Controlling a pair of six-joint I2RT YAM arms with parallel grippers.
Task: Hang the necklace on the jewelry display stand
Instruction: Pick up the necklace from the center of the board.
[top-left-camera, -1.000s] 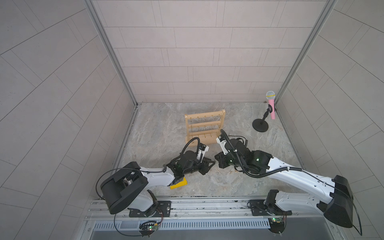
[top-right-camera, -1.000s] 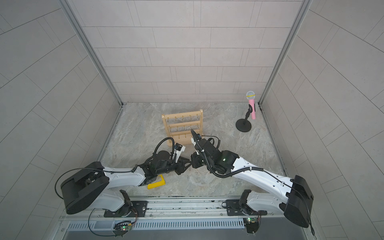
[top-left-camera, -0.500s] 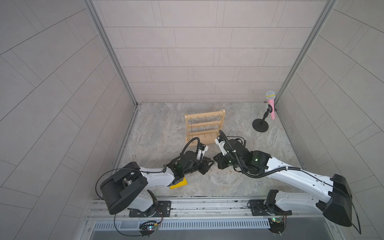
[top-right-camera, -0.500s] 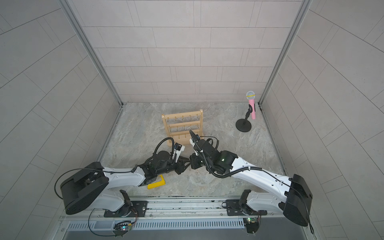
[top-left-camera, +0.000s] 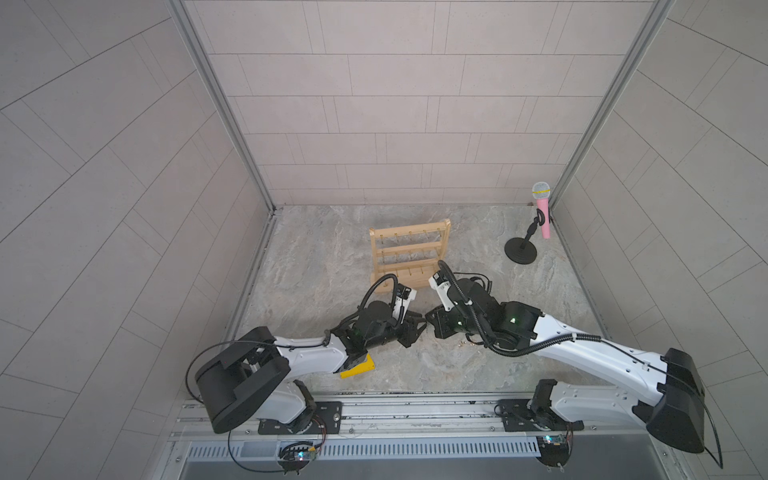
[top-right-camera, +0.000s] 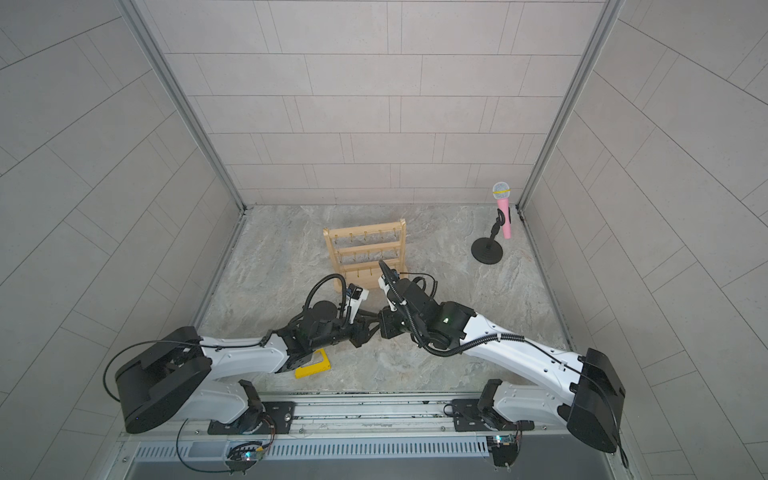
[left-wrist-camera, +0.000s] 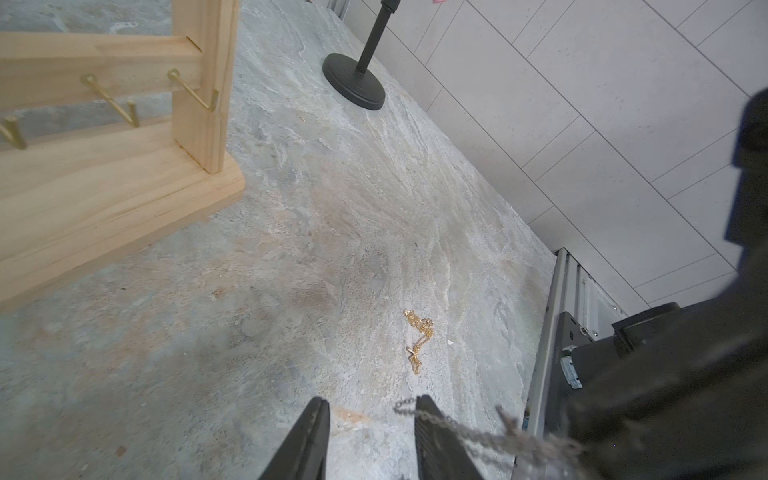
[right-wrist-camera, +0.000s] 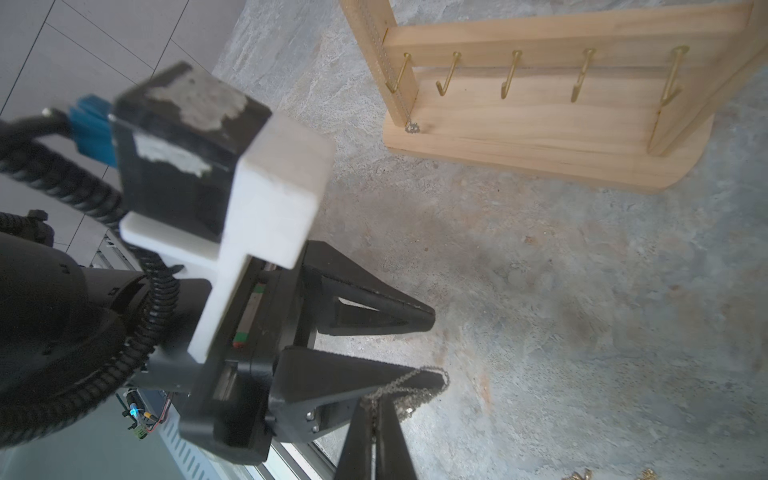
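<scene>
We saw the right fingers (right-wrist-camera: 374, 444) pressed together, pinching the thin grey metal chain necklace (right-wrist-camera: 395, 390). The left fingers (right-wrist-camera: 332, 374) were spread, and the chain lay over the tip of one of them. So the necklace was held off the grey stone-patterned desk (right-wrist-camera: 582, 291), between both arms.

We judged this to be the step of opening the loop. Next, the arms would need to raise it and bring it over one small brass hook (right-wrist-camera: 510, 75) of the pale wooden jewelry display stand (top-left-camera: 411, 248), which stood near, behind the fingers.

The necklace looked very fine and slack, so it could easily slip. A second, gold chain (left-wrist-camera: 419, 338) lay on the desk, untouched.
</scene>
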